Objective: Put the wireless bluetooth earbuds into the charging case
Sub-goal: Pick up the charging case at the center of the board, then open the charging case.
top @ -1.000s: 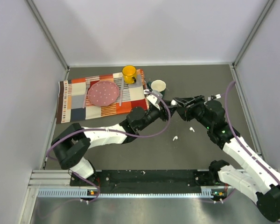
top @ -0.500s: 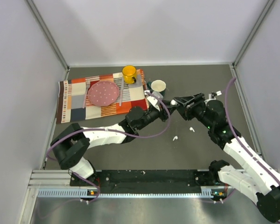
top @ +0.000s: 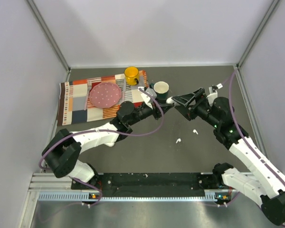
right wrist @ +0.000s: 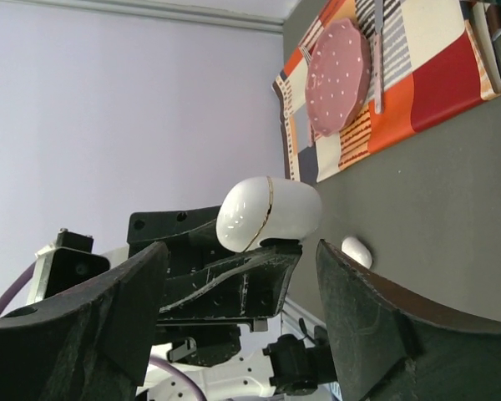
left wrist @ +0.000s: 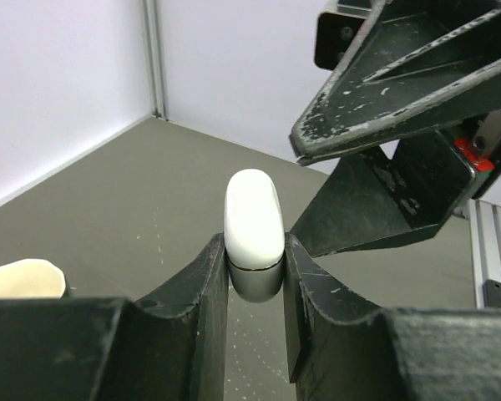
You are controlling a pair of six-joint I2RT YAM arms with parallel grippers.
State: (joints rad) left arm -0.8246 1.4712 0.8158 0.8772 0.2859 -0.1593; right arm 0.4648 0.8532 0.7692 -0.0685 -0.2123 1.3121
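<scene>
My left gripper is shut on the white charging case and holds it above the table. In the left wrist view the case stands upright between the fingers, lid closed. My right gripper is open and empty, its tips just right of the case. In the right wrist view the case sits ahead of the open right gripper. Two white earbuds lie on the grey table: one under my right arm, one nearer the front.
A white-rimmed dark green mug stands just behind the case. A checked placemat at the back left carries a pink plate, a yellow mug and cutlery. White walls enclose the table.
My left gripper has carried the case back and a little left, toward the green mug. My right gripper has followed it, staying open.
</scene>
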